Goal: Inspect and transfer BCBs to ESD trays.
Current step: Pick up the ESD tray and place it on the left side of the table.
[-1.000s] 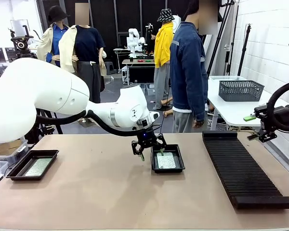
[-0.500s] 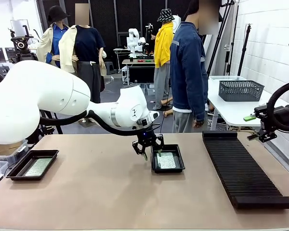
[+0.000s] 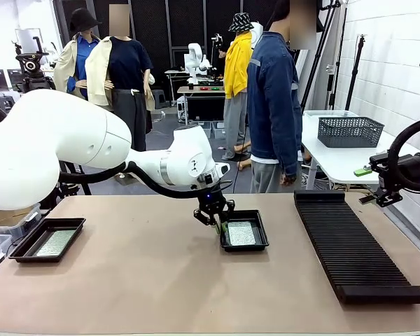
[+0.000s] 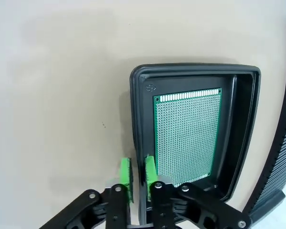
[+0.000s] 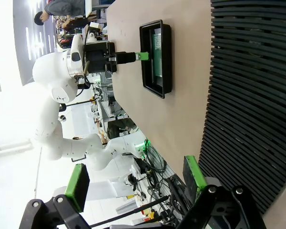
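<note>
While two black ESD trays (image 3: 243, 232) (image 3: 47, 238) sit on the desk (image 3: 161, 280), each holds one green BCB (image 3: 242, 233) (image 3: 55, 242). At frame centre, the left claw (image 3: 218, 222) pinches the middle tray's near-left rim, fingers narrow. At the right edge, the right claw (image 5: 133, 183) gapes wide, empty.

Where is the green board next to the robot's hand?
The board lies flat in the middle tray on the table, left of the long rack; the left gripper pinches that tray's left rim.

The left pincer (image 4: 138, 177) is pinching the near-left rim of the middle tray (image 4: 138, 95), while the right pincer (image 5: 133, 183) is hanging wide open well right of it.
</note>
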